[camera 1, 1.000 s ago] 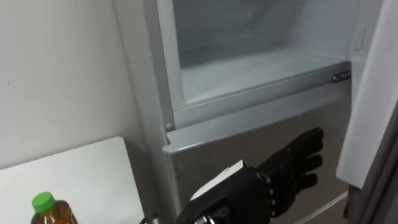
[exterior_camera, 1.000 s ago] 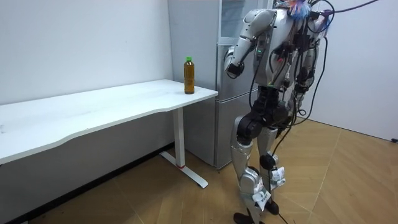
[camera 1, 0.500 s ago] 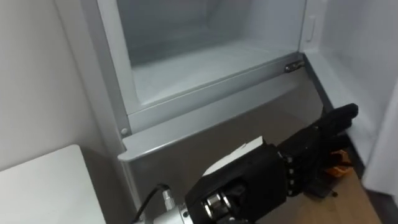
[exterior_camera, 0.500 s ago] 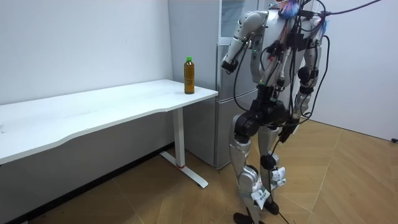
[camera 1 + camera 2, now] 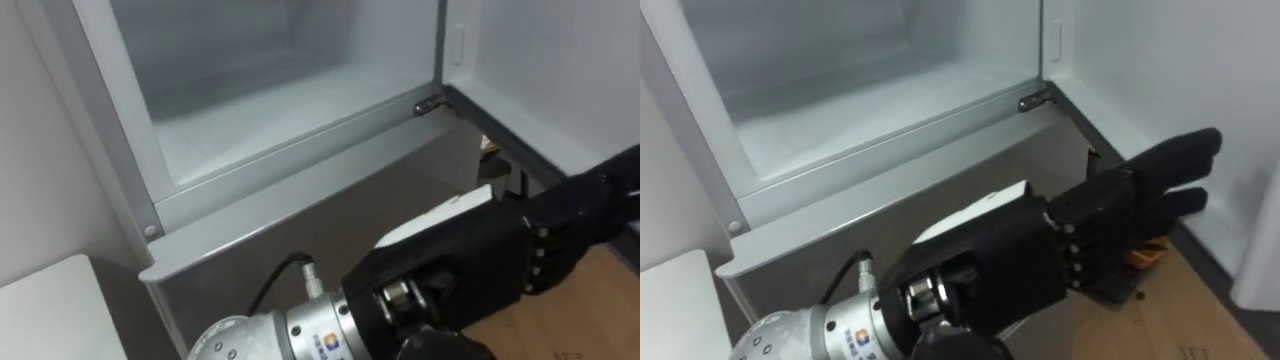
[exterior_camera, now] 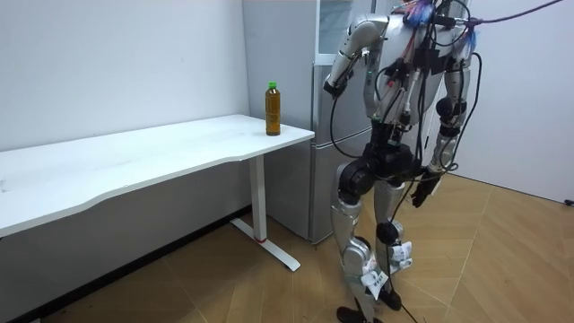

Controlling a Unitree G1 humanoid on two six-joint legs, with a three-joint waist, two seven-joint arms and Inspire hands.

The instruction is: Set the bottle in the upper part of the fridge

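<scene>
Our left robot hand (image 5: 1130, 205) reaches out flat, fingers straight and holding nothing. It is in front of the grey lower fridge door (image 5: 900, 195), just below the open upper fridge compartment (image 5: 860, 110). The bottle (image 6: 273, 109) stands upright on the corner of the white bench (image 6: 134, 157), well off to this robot hand's left. Our right robot hand (image 6: 421, 190) hangs at our side; it is open.

left hand (image 5: 480, 255): fingertips cut off at edge | orange thing (image 5: 1147, 254) beneath them: half hidden, unidentifiable | right hand (image 6: 429, 184): small in view
</scene>
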